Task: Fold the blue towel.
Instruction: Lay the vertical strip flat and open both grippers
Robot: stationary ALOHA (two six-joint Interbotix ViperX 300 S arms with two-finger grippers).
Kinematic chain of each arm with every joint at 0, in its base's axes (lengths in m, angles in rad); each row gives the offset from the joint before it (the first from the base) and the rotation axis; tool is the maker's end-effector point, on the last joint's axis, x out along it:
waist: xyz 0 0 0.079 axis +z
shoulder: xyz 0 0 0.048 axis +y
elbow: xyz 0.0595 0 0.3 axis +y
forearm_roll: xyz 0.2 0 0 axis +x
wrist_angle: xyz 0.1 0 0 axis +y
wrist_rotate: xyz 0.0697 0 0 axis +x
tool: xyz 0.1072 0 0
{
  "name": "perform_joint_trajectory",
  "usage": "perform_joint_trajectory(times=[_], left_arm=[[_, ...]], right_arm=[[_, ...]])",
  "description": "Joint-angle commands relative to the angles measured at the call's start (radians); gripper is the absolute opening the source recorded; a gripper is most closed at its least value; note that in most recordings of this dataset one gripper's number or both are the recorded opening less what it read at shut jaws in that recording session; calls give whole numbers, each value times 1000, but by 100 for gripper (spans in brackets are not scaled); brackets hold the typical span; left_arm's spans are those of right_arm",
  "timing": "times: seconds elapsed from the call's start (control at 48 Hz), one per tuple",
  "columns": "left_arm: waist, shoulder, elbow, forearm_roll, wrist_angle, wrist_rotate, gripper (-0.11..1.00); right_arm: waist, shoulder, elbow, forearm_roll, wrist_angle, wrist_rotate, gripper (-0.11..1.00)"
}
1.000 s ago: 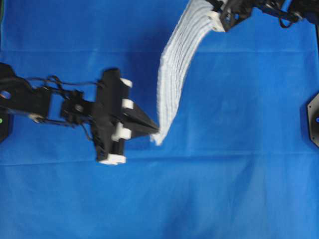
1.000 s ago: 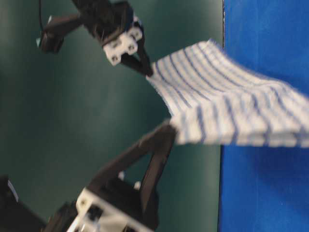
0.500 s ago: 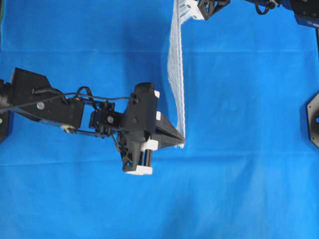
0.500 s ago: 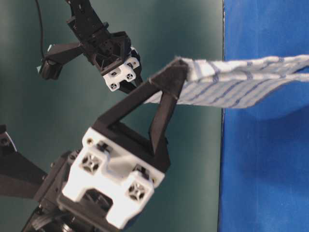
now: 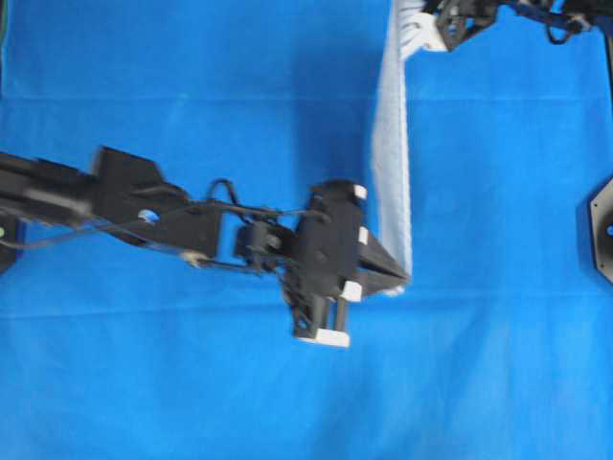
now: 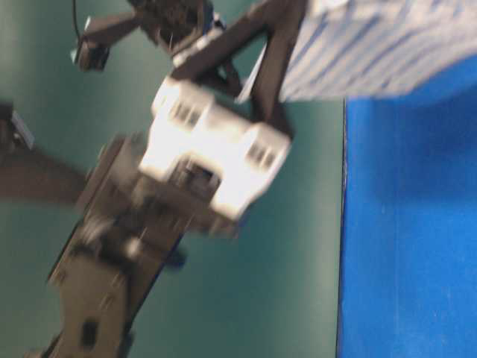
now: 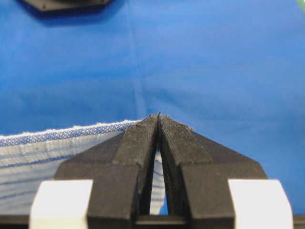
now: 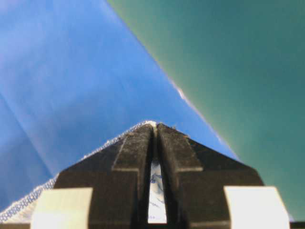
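Note:
The blue towel (image 5: 391,153), white with thin blue stripes, hangs stretched in the air as a narrow band running from the top edge down to mid-table. My left gripper (image 5: 404,280) is shut on its near corner, and the cloth's hem (image 7: 71,134) trails to the left of the pinched tips (image 7: 158,116). My right gripper (image 5: 410,21) is shut on the far corner at the top edge, with the towel's edge (image 8: 71,169) showing beside its tips (image 8: 155,125). In the table-level view the towel (image 6: 373,45) is lifted above the table, blurred.
A plain blue sheet (image 5: 192,383) covers the whole table. A black arm base (image 5: 603,230) sits at the right edge. The left arm (image 5: 144,206) stretches across the middle from the left. A green wall (image 6: 283,283) stands beyond the table's edge.
Both grippers have carried the towel to the right. The left gripper went from left of centre to right of centre, and the hanging band straightened and shifted with it.

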Motion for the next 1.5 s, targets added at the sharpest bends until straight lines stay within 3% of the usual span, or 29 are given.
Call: perform_joint_trajectory(times=[0.0, 0.146, 0.313, 0.459, 0.792, 1.251, 1.292, 1.396, 1.48], left_arm=[[-5, 29, -71, 0, -31, 3, 1], [-2, 83, -110, 0, -43, 3, 1], [-3, 72, -71, -2, -49, -9, 1], [-6, 38, 11, -8, -77, -26, 1], [-11, -60, 256, -8, -149, -164, 1], [6, -80, 301, -8, -121, -153, 1], [9, -81, 304, -8, -120, -163, 1], [15, -91, 311, -8, -118, -166, 4], [15, -107, 319, -8, -112, -166, 20]], right_arm=[[-9, -55, 18, -2, 12, 2, 6], [-8, -71, 44, 0, 35, 2, 6], [8, 0, 21, -2, 11, 0, 6], [43, 109, -43, -2, -31, -6, 6], [97, 311, -245, -2, 3, -12, 6], [104, 327, -268, -2, 34, -6, 8], [104, 327, -268, -2, 34, -5, 13], [104, 325, -267, -2, 35, 3, 41], [104, 321, -264, -2, 34, 3, 60]])
